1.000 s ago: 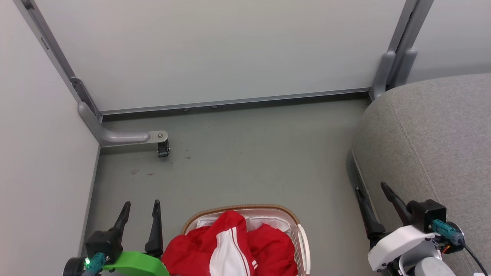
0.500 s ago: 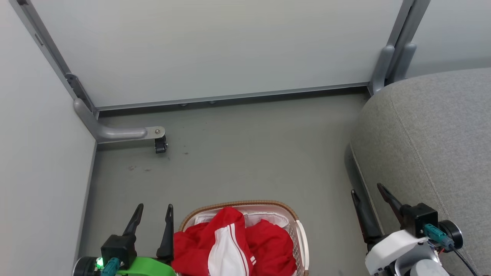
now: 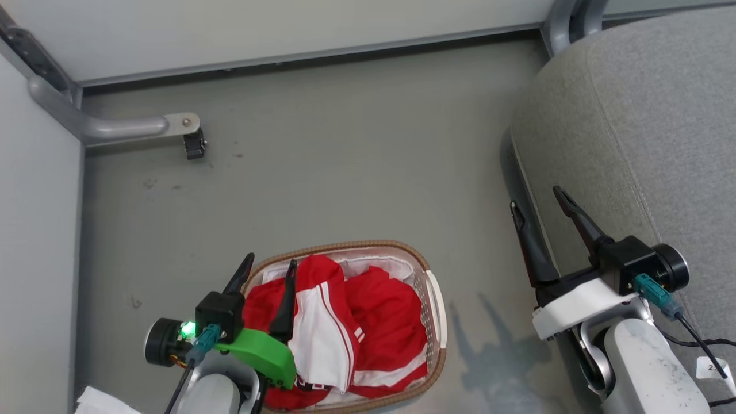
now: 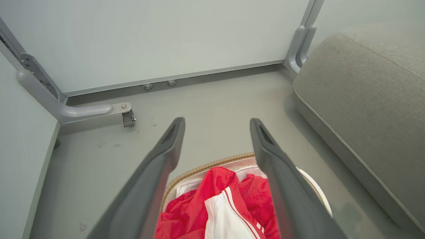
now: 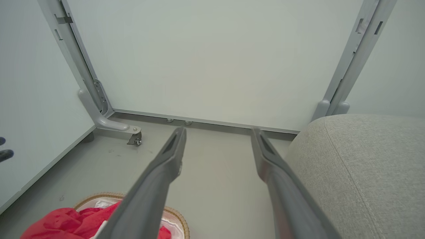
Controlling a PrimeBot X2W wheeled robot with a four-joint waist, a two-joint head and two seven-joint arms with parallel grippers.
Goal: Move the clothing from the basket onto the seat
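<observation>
Head view, looking down into a corner. Pale wall panel [image 3: 287, 23] runs along the top edge, with grey floor [image 3: 345, 144] below it. I note the seat [image 3: 632, 115] at right: grey upholstery, a rounded edge, a stitched seam running down it.

The basket [image 3: 438, 299] stands on the floor at lower centre, well apart from the seat. It has a brown woven rim, and white liner shows at the far end. The clothing [image 3: 385, 313] lies heaped inside the basket and fills most of it, red with a broad white stripe across the middle.

Left gripper [image 3: 271, 260] hangs over the basket's left end, jaws apart and empty, one finger over the rim and the other over red fabric. I cannot tell whether the tips touch the cloth.

Right gripper [image 3: 535, 196] hovers by the seat's front edge, jaws apart and empty, one finger over the floor and the other over the grey cushion.

A metal foot [image 3: 115, 125] with a small black caster [image 3: 195, 144] sits at upper left, well apart from the basket.
</observation>
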